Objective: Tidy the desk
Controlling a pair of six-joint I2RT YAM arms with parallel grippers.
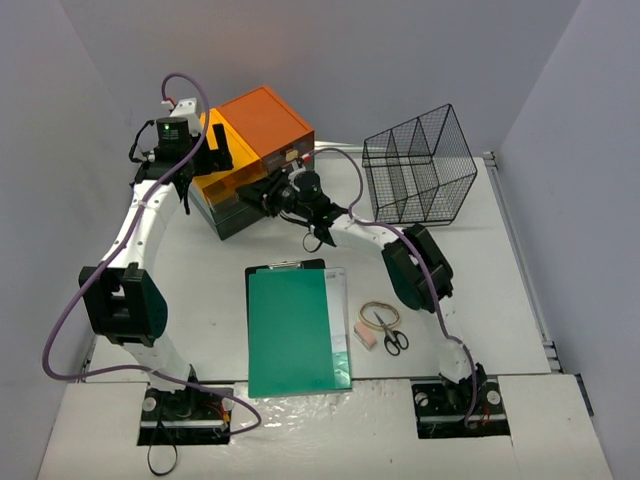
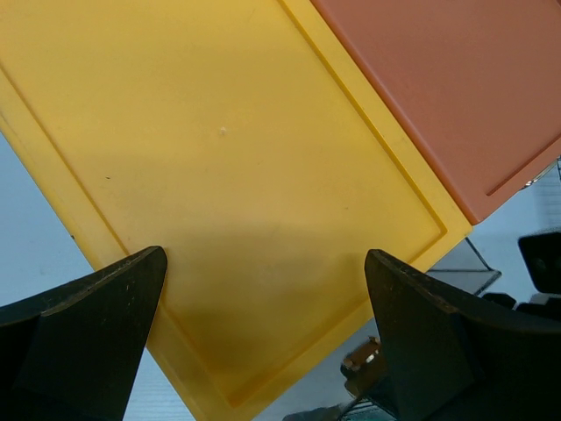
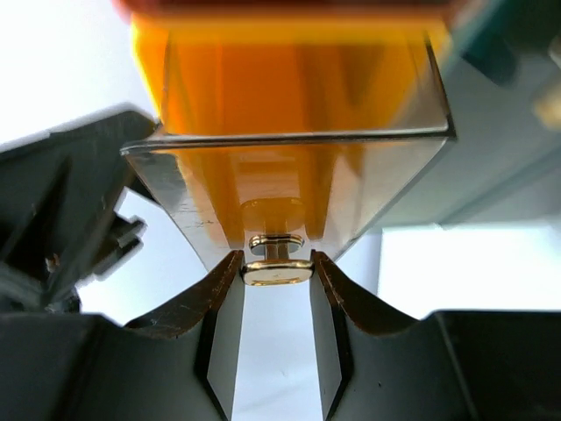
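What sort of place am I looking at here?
Probably a robotics lab bench staged as an office workspace: two arms bolted to a white desk boxed in by plain grey panels, with a clipboard, scissors and a wire basket. The right gripper pinches a drawer knob.

orange drawer unit (image 1: 256, 158) at the back, wire basket (image 1: 420, 165) to its right; nearer, green clipboard (image 1: 297, 330), then eraser (image 1: 366, 337), scissors (image 1: 391, 336), rubber band (image 1: 380, 305).

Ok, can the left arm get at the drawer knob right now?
Probably not. The right gripper is shut on the knob, a finger on each side, leaving no room. The left gripper hangs open over the unit's yellow top.
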